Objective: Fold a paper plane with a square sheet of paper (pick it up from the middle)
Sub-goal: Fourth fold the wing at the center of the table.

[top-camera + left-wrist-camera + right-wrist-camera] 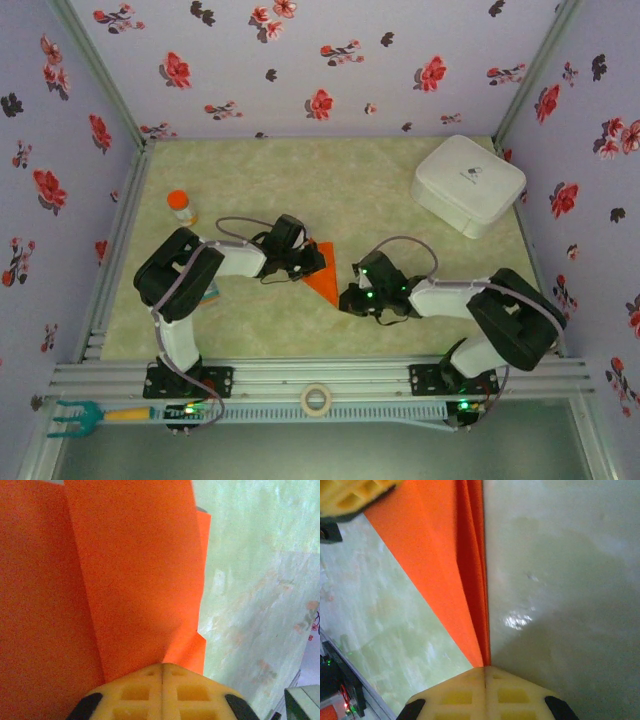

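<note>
So at this point our left claw (162,675) had its two yellow fingers pressed flat together with the paper (135,580) coming straight out of the seam between them, so it was clamped on it, no gap we could see. Same story on the right claw (485,674): fingers together, pinching the narrow end where several orange layers ran down into one point. From overhead the paper (326,276) showed as a small orange triangle strung between the two claws, left claw at its far-left corner and right claw at the near tip, roughly mid-counter and closer to the arm bases than to the back wall. We couldn't tell whether its underside was resting on the counter (300,180) or hanging just off it. Progress-wise, we'd say it was well past the flat-square stage: there were stacked flaps and a sharp crease line, and the thing tapered like a dart nose. What looked left to us was the finishing part, meaning pressing the last creases, opening the wings and setting it down, though that's our read and not something the shots prove. Further out, the white case (468,185) sat near the far right corner and the orange-capped bottle (181,207) over at the left, both well apart from the action.
</note>
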Action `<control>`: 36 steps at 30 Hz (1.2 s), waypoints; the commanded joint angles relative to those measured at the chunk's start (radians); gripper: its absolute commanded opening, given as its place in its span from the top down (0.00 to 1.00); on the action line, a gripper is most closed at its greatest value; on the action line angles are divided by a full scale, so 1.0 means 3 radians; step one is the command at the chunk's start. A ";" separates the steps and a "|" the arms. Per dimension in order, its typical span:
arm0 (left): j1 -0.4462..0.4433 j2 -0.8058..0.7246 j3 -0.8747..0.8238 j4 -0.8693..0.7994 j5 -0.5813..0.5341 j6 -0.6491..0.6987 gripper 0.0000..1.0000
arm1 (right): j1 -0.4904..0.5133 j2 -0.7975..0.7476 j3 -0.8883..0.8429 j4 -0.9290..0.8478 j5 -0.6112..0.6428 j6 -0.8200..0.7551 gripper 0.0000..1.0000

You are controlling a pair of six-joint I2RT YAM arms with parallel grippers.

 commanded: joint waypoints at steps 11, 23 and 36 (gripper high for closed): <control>-0.0042 0.0013 -0.0219 -0.0161 -0.0254 -0.0087 1.00 | -0.0012 -0.0222 0.0541 -0.0449 0.0269 0.0026 0.94; -0.0046 -0.0002 -0.0217 -0.0135 -0.0249 -0.0094 1.00 | -0.0149 0.0591 0.0887 0.0025 0.0118 0.0261 0.96; -0.0023 -0.0181 -0.0037 -0.0141 -0.0090 0.0086 0.96 | -0.0183 0.0804 0.0378 -0.0214 0.0231 0.0095 1.00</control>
